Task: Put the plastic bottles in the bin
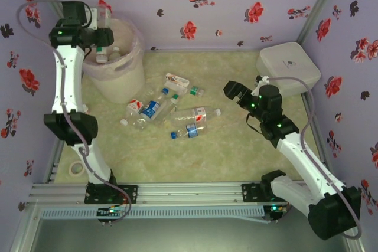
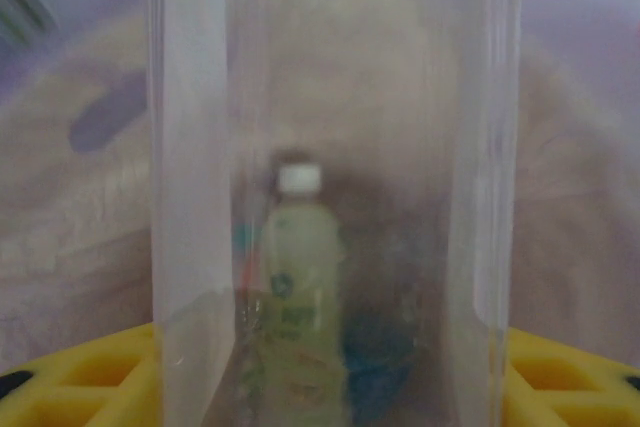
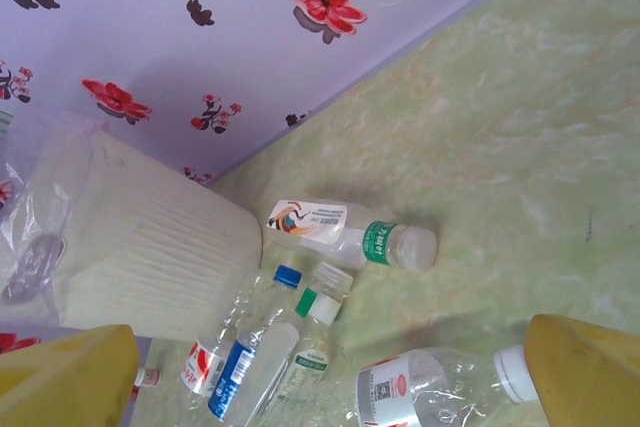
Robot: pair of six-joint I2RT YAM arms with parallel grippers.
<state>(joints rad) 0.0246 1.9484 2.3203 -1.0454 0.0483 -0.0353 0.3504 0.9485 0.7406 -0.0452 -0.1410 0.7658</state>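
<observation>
bottle (image 2: pixel 330 77) between left fingers (image 2: pixel 90 372)

Glossy clear plastic bottles (image 3: pixel 345 232), ribbed bin (image 3: pixel 150 257)

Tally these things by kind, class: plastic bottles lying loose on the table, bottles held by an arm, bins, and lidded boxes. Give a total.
Loose plastic bottles: 6
Held bottle, in the left end effector: 1
Bin: 1
Lidded box: 1
Total: 9
</observation>
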